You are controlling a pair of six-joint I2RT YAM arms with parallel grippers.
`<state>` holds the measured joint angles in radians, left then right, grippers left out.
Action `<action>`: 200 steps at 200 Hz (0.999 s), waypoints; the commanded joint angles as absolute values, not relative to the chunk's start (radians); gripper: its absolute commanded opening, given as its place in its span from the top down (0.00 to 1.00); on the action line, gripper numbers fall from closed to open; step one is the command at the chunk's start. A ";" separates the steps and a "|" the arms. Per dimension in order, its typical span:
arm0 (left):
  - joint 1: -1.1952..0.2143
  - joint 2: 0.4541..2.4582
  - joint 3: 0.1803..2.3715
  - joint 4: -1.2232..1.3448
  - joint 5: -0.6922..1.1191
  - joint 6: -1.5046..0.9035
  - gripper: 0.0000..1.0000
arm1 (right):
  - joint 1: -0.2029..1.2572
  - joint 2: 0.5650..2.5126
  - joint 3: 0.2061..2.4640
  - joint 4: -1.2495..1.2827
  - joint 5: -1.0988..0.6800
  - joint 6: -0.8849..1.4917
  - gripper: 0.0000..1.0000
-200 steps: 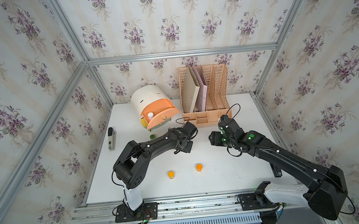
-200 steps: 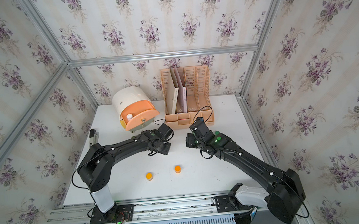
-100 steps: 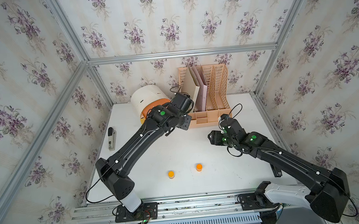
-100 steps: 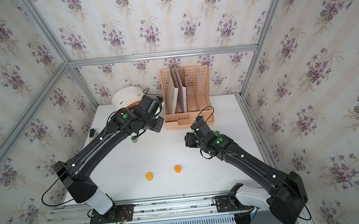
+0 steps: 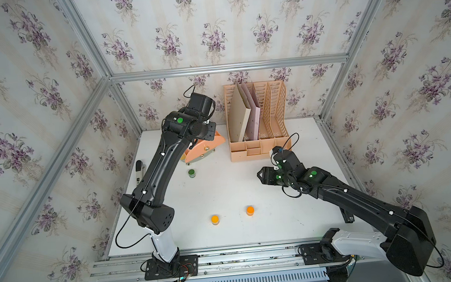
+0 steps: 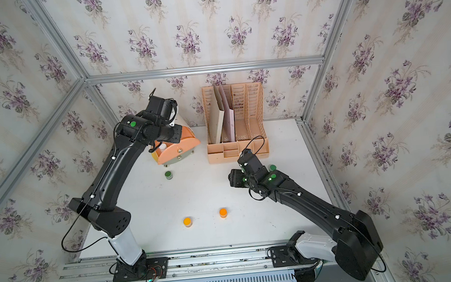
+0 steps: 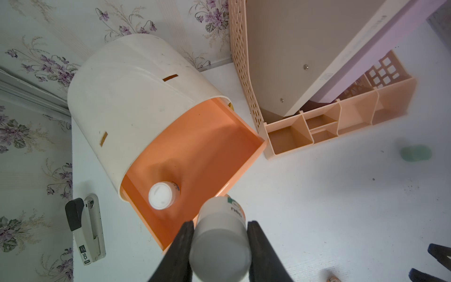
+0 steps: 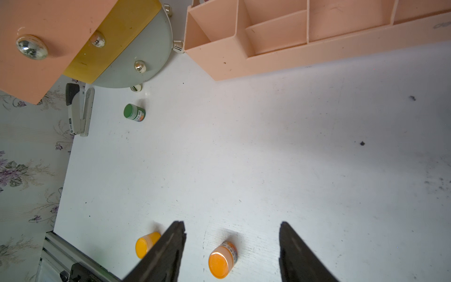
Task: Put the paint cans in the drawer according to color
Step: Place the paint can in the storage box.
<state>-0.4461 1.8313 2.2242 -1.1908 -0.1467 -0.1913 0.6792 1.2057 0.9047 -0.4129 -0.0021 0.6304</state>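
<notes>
Occlusion is heaviest at the far left. In both top views the left arm covers most of the drawer chest [image 5: 205, 145] and hides the left gripper [image 7: 220, 225] altogether. The left wrist view settles its state: the jaws are clamped on a white-lidded paint can [image 7: 219, 246], held over the front lip of the pulled-out peach drawer [image 7: 210, 146]. Height above that lip cannot be judged, and the can's label is blurred. A second white can [image 7: 161, 195] stands inside that drawer.

The right gripper [image 8: 231, 229] hangs over the right half of the table [image 5: 223, 191], jaws well apart and gripping nothing. Its fingers [image 8: 168, 251] are cut off by the frame edge. One of them hides part of an orange can [image 8: 145, 244], while the other orange can [image 8: 220, 262] is in full sight. Both stand at near centre.

One green can [image 5: 191, 173] stands on the table just near of the chest. Another green can [image 6: 272, 167] shows only partly behind the right wrist in a top view. The stapler [image 5: 139, 170] at the left edge is partly covered by the left arm. The file rack [image 5: 259, 144] stands at far centre.
</notes>
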 commanded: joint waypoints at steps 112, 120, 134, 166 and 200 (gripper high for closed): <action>-0.325 1.982 2.246 -1.134 -0.051 -0.201 0.73 | 0.680 1.165 0.903 -0.403 -0.011 0.640 0.35; -0.324 1.990 2.250 -1.132 -0.048 -0.199 0.73 | 0.679 1.162 0.903 -0.403 -0.011 0.638 0.35; -0.320 2.001 2.252 -1.128 -0.046 -0.198 0.72 | 0.679 1.160 0.904 -0.405 -0.009 0.637 0.35; -0.316 2.023 2.256 -1.118 -0.046 -0.196 0.70 | 0.679 1.160 0.912 -0.407 -0.008 0.635 0.35; -0.307 2.045 2.257 -1.114 -0.041 -0.195 0.68 | 0.679 1.160 0.923 -0.413 -0.011 0.634 0.35</action>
